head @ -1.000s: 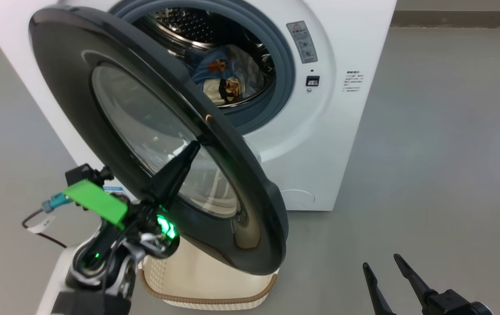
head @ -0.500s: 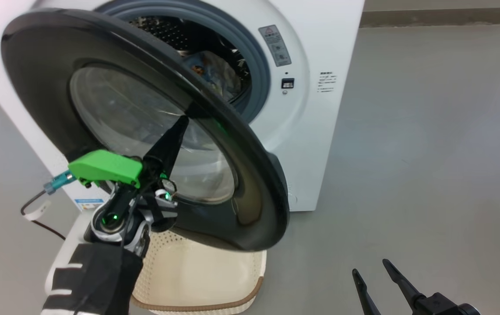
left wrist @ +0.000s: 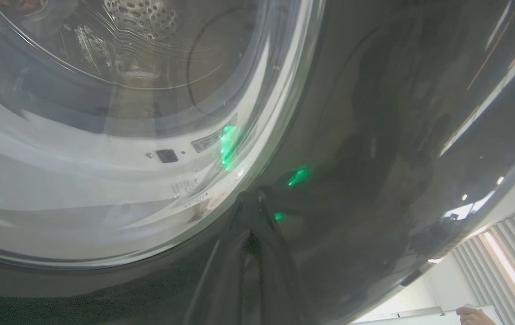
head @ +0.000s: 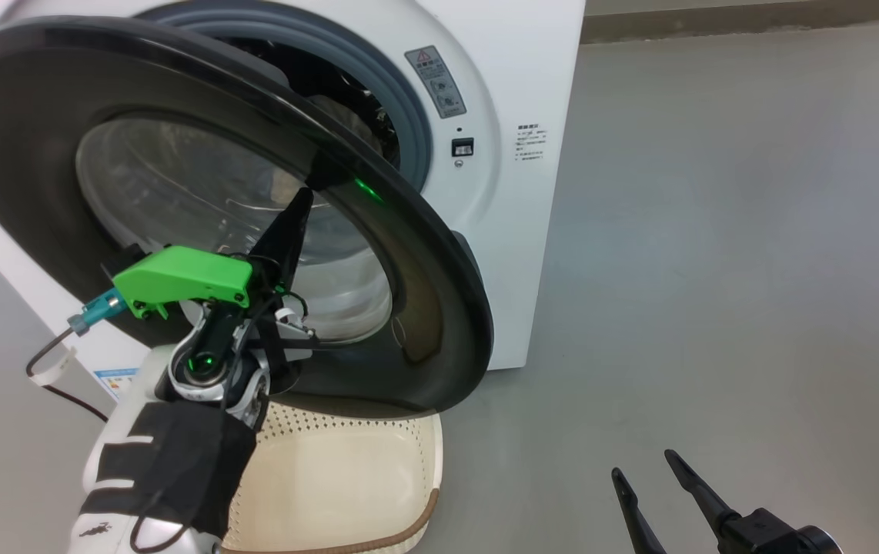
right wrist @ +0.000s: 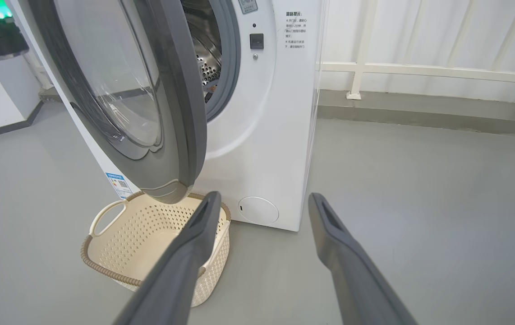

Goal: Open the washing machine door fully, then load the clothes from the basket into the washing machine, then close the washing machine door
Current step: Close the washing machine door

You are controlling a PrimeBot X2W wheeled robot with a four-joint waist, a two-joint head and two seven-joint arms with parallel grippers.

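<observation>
The washing machine (head: pixel 516 231) is white, and its door (head: pixel 424 254), black-rimmed with a glass bowl, stands partly swung across the opening. My left gripper (head: pixel 305 194) is shut, its tips pressed on the door's outer face where glass meets rim (left wrist: pixel 250 198). A bit of clothes (head: pixel 343 115) shows inside the drum past the door's edge. The cream basket (head: pixel 347 492) sits on the floor under the door, its inside bare (right wrist: pixel 149 234). My right gripper (head: pixel 643 464) hangs open and holds nothing, low at the right, apart from the machine (right wrist: pixel 264 198).
Grey floor (head: pixel 716 269) spreads wide to the machine's right. A white railing (right wrist: pixel 420 70) and wall run behind. A dark cable (head: pixel 47 377) with a white tag hangs off my left arm. A hand (left wrist: pixel 474 313) shows past the door's edge.
The head camera has shifted. The door has swung closer to the machine and covers more of the opening, with my shut left gripper staying on it. The right gripper holds its pose.
</observation>
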